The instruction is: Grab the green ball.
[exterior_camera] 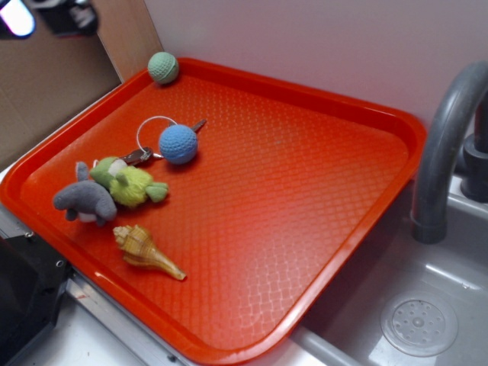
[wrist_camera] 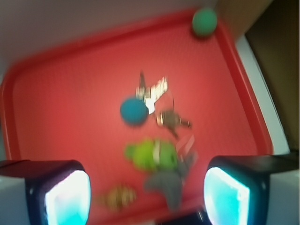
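Red tray [exterior_camera: 320, 191] sits beside a grey sink [exterior_camera: 427, 305], with a grey faucet [exterior_camera: 446, 145] rising at the tray's right edge.

Green ball [exterior_camera: 163, 67] rests in the tray's far left corner, touching or nearly touching the rim, well apart from everything else. In the wrist view the same ball [wrist_camera: 204, 21] shows at top right, tucked into the tray corner.

Blue ball [exterior_camera: 178, 144] lies nearer the middle-left of the tray, on a metal ring [exterior_camera: 149, 126] with keys [exterior_camera: 137, 157] just beside it. Near these, a lime plush [exterior_camera: 128, 184] lies against a grey plush [exterior_camera: 84, 200]; the two touch. A shell [exterior_camera: 145, 250] lies just in front of them, close to the tray's near rim.

Gripper [wrist_camera: 147, 192]: jaws spread wide, nothing between them. In the wrist view they frame the lower corners, with the plush toys and shell seen between them below. Wrist view is blurred. Gripper is high over the near side of the tray, well apart from the green ball. In the exterior view only a dark blurred part shows at top left; too unclear to name.
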Robot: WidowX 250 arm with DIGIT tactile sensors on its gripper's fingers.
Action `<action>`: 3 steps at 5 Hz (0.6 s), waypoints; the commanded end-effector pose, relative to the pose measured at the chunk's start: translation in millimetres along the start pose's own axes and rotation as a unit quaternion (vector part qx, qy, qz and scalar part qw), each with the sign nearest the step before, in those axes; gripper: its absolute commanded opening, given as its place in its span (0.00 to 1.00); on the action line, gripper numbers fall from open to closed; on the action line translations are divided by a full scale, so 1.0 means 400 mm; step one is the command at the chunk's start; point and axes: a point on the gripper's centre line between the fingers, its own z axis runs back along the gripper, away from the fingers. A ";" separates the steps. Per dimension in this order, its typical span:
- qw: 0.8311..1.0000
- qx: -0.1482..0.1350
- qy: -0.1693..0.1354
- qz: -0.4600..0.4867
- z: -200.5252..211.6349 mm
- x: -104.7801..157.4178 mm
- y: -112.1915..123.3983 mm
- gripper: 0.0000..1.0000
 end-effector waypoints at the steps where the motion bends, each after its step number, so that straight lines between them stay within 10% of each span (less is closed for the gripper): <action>1: 0.993 0.040 -0.085 0.069 -0.125 0.170 0.054 1.00; 3: 0.988 0.118 -0.097 0.035 -0.214 0.267 0.165 1.00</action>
